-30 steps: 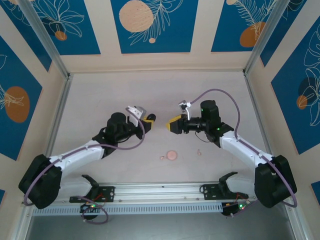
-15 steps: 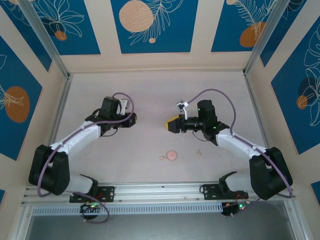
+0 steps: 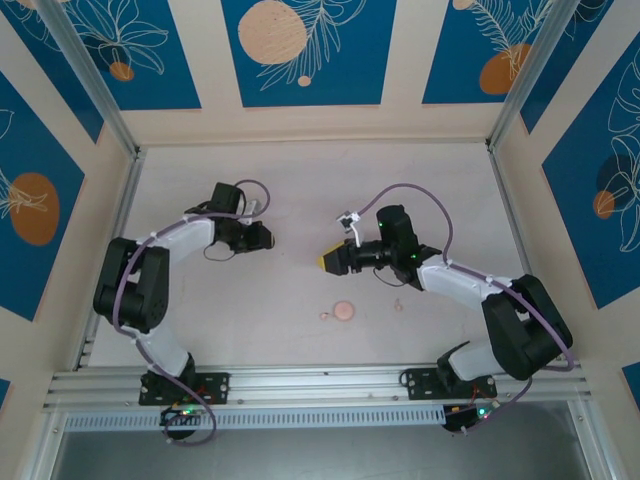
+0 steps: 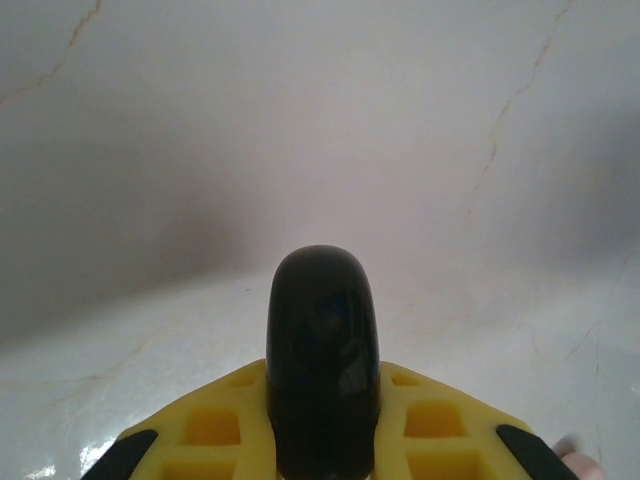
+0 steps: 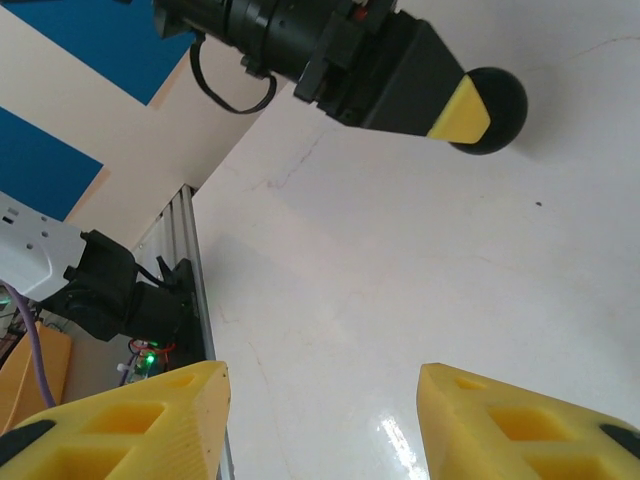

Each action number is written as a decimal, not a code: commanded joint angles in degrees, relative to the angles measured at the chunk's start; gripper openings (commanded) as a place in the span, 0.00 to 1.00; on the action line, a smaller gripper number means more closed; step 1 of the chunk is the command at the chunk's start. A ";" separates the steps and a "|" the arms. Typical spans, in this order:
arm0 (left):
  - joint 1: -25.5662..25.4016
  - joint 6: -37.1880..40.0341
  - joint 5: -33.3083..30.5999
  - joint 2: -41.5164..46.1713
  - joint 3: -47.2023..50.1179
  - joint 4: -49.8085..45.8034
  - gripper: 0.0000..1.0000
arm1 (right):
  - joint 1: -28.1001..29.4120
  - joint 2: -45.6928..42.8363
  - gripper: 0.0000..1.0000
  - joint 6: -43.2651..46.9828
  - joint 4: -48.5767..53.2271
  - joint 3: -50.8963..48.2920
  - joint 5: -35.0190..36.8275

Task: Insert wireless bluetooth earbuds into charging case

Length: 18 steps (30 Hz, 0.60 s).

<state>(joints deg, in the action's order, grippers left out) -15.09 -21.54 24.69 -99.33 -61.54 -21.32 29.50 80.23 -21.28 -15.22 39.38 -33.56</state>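
Left pincer [image 3: 264, 238], clamped on the black case [image 4: 322, 380], has drawn back leftward; right pincer [image 5: 320, 400] stands open, empty; pink earbuds [image 3: 323, 316] lie unloaded on the surface [image 3: 300, 180].

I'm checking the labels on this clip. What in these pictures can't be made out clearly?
Top view: the pale specks near the pink disc are too small to tell as earbuds.
Left wrist view: the black rounded object, clamped in the left gripper, is cut off by the bottom edge; any lid or seam is hidden.
Right wrist view: a yellow finger covers part of that object.
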 commanded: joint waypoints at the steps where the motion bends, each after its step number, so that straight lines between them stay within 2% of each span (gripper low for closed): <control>1: 1.74 0.44 3.39 -1.92 -3.49 -2.50 0.15 | 0.38 0.51 0.52 0.18 -0.76 1.76 0.14; 7: 3.96 1.56 6.48 -5.45 -5.85 -4.98 0.16 | 0.47 0.21 0.52 0.36 -0.44 1.50 0.55; 18: 6.06 3.19 7.39 -8.88 -7.59 -7.42 0.17 | 0.99 0.29 0.52 0.71 0.19 1.89 0.69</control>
<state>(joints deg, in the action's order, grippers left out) -10.09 -19.94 30.15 -106.94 -67.53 -26.44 30.00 80.47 -21.26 -15.42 39.42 -32.93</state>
